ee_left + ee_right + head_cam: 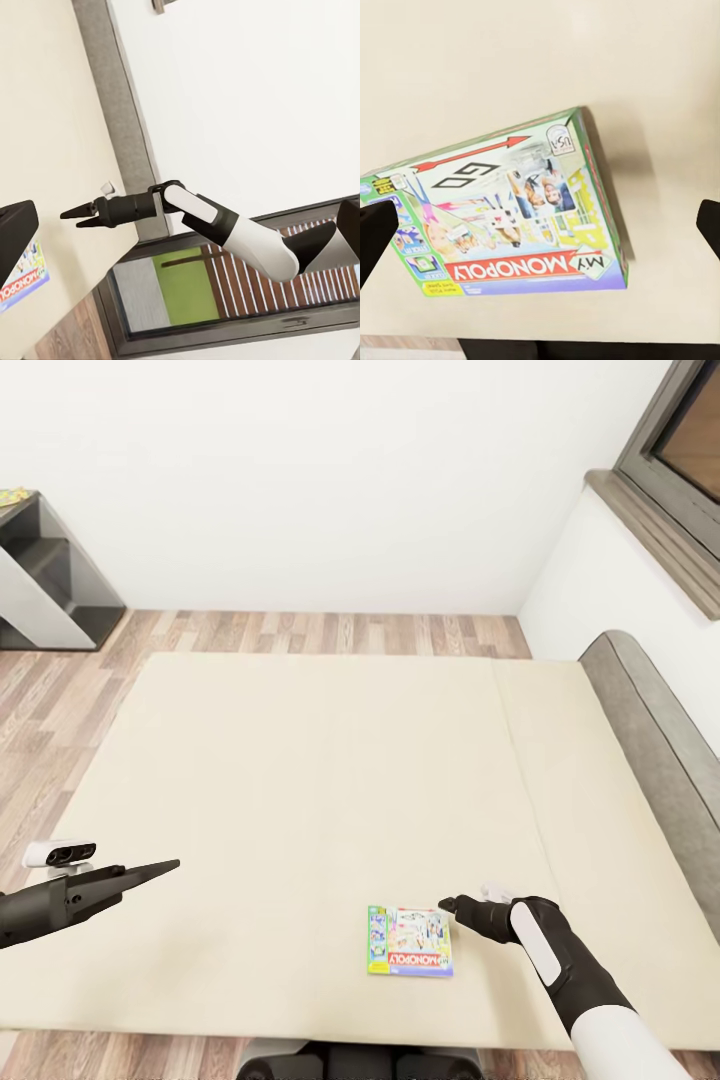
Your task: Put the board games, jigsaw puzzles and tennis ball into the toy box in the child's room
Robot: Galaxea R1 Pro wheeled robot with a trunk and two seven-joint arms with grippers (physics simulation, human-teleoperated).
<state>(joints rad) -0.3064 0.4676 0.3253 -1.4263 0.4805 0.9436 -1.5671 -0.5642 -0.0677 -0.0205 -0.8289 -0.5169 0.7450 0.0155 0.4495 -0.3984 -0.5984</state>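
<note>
- Beige cover spreads over the bed (300, 780) in the head view, with the Monopoly board game (410, 941) lying flat near its front edge, right of centre. The right gripper (450, 905) hovers just beside the box's upper right corner, its black forearm reaching in from the lower right with the wrist bent toward the box. The left gripper (165, 868) sits well to the left over the cover, its arm nearly level and pointing right; its fingers look drawn to one point, though from this angle I cannot tell whether they are truly together. A dark grey desk corner (45, 575) stands at the far left on the wood floor (330, 632).
- From the left wrist view, the right gripper (69, 214) is seen side on, fingers parted in a narrow fork, arm bent at the wrist over the bed edge. A strip of the game's cover (22, 276) shows beside a dark finger (15, 232).
- The right wrist view looks down on the Monopoly box (502, 217), resting on the cover, with the two fingertips (375, 236) wide apart at either side, touching nothing.
</note>
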